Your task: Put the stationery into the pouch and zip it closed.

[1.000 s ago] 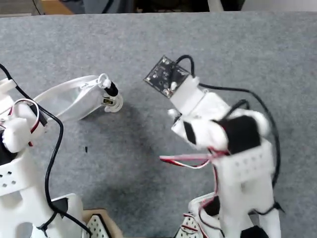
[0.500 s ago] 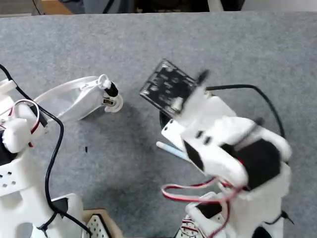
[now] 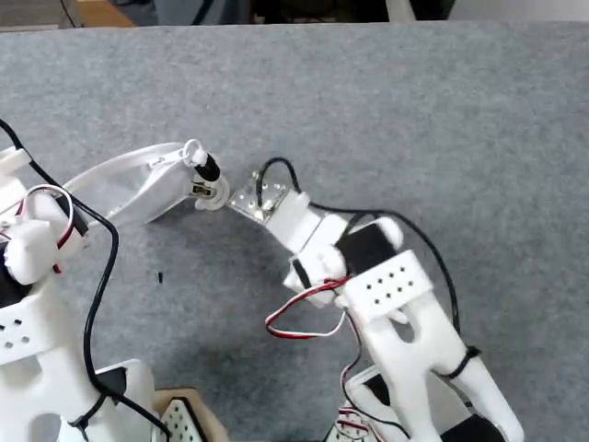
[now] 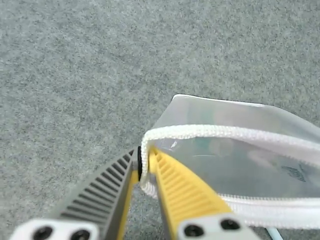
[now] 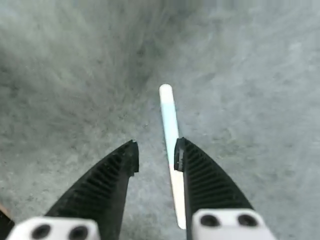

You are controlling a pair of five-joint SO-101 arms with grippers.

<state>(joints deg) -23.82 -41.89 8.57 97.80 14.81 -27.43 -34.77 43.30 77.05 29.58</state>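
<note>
Your right fingers (image 5: 200,175) stand spread, the pale-blue pen (image 5: 168,112) hugging one; closing off-centre may flick it across the worktop (image 5: 260,75). Left fingers (image 4: 175,185) pinch the pouch (image 4: 240,165) rim.

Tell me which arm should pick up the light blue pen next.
The right. Its gripper hangs open just above the pen, which lies on the table close beside one finger. The left gripper is shut on the pouch at its rim, so it is busy holding the pouch.
</note>
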